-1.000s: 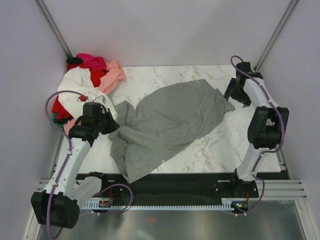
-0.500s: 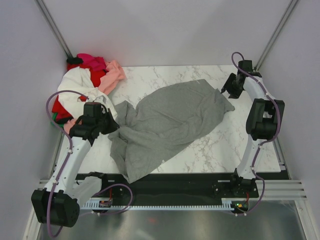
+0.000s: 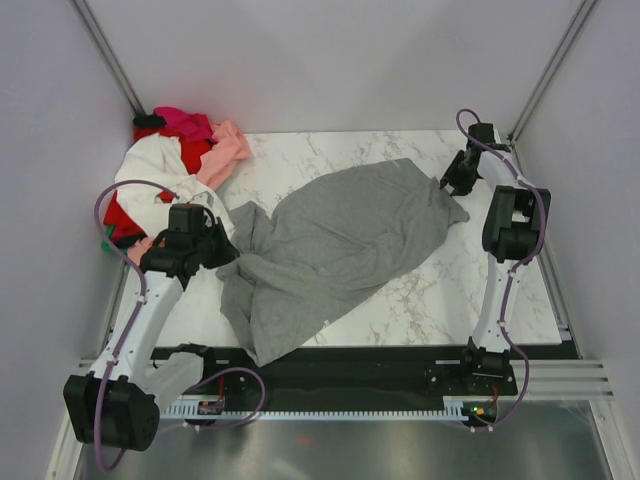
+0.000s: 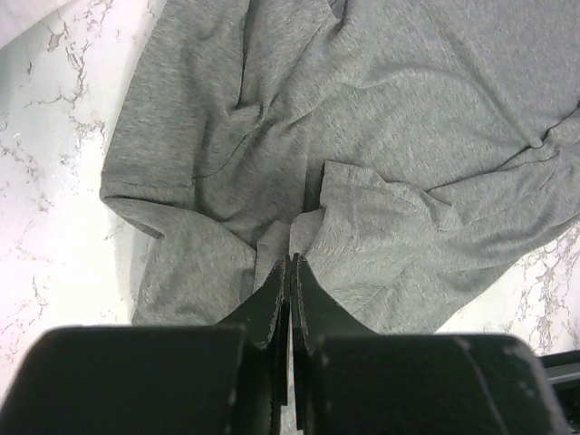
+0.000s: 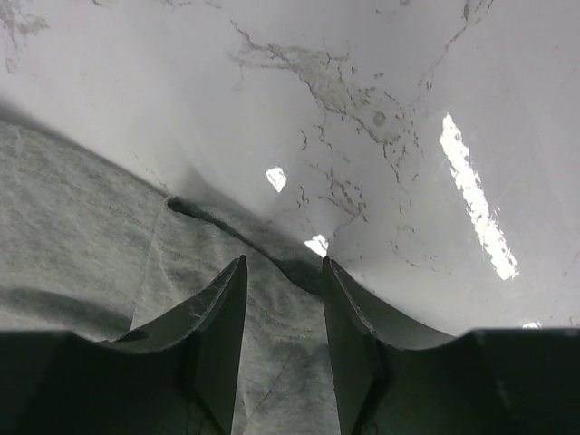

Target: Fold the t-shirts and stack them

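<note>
The grey t-shirt (image 4: 362,136) is cut off at the left wrist view's edges.

right claw (image 5: 284,265) parted, grey t-shirt (image 5: 77,231) edge below

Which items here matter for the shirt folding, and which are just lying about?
In the job:
- grey shirt, spread out
- shirt pile, far left: white, red, pink, magenta
- left arm, jaws shut on the grey shirt
- right arm, jaws open at its right corner

Not in the job:
- black object by the corner post
- table, only the work surface
</note>
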You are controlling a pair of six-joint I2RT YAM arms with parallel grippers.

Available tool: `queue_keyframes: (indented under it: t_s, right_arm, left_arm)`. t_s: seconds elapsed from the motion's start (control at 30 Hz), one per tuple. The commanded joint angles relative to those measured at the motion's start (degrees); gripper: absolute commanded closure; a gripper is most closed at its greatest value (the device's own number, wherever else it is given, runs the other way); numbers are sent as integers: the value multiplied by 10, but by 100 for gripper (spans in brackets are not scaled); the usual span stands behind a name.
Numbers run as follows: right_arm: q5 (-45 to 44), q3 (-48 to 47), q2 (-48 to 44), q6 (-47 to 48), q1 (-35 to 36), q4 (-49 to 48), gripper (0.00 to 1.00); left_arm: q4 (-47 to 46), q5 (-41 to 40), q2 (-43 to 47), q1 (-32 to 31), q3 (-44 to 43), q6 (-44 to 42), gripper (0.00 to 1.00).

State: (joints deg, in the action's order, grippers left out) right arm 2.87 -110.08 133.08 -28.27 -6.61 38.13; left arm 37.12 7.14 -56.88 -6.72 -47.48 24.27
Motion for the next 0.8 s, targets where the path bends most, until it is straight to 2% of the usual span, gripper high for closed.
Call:
queue_keyframes:
  t_s: [0.0,0.07,0.1,0.23,0.43,0.77]
  right_arm:
    - [-17,-28,11,-1,-1,-5,55]
    - [-22,-16,10,-1,-1,-5,57]
    - [-23,-11,9,0,-1,-6,62]
    - [-25,20,-9,2,-1,-12,64]
    - [-49,49,-49,8,-1,-14,54]
    - [-53,101,-91,21,11,-30,53]
  left_arm:
    - [-20,-5,-2,2,-2,-24,98]
    - [-20,-5,-2,2,-2,-24,98]
    - [-20,-6,-1,2,-2,-24,98]
    - [-20,-6,-3,2,-2,-23,98]
    - [-21,-6,-7,2,-2,-24,98]
    - [-21,-5,-12,2,-2,-23,98]
